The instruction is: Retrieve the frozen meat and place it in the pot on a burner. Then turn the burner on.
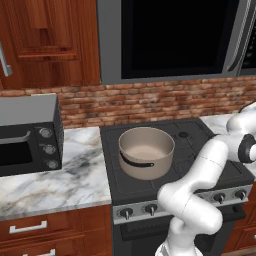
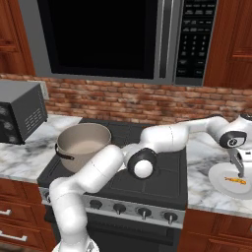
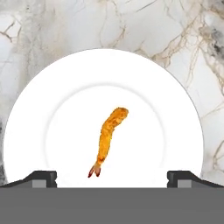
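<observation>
The frozen meat (image 3: 109, 135) is a small orange shrimp-like piece lying in the middle of a white plate (image 3: 52, 109) on the marble counter right of the stove. In the right base view the meat (image 2: 235, 180) and the plate (image 2: 220, 175) lie under the hand. My gripper (image 3: 112, 178) hangs straight above the plate, open, its fingertips (image 3: 43, 177) wide apart on either side of the meat and holding nothing. From the right base camera, the gripper (image 2: 240, 171) is just over the plate. The beige-grey pot (image 1: 146, 150) (image 2: 81, 142) stands empty on the front left burner.
A row of stove knobs (image 1: 125, 213) (image 2: 142, 212) runs along the range front. A grey toaster oven (image 1: 30, 135) (image 2: 17, 110) sits on the left counter. A built-in microwave (image 1: 170, 35) hangs over the stove, with a brick backsplash behind.
</observation>
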